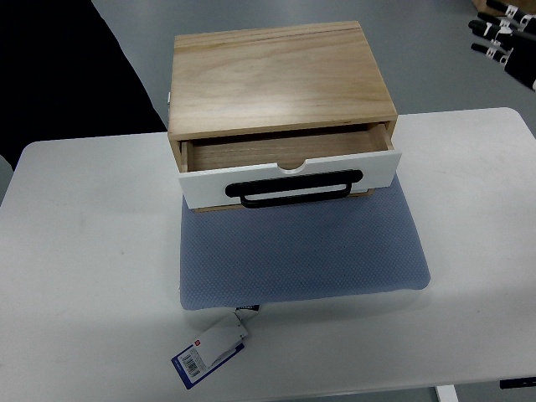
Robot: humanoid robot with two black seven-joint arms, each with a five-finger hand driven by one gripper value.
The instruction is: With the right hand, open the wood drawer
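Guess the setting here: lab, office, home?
Probably a robot test lab: a plain white table on a bare grey floor, one staged wood drawer box on a blue mat, its retail tag attached.

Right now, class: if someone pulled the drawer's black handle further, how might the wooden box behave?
The box looks like light wood, so it might slide along rather than stay put. The blue mat under it seems textured and may grip it. The drawer, already partly out, probably moves freely by its handle.
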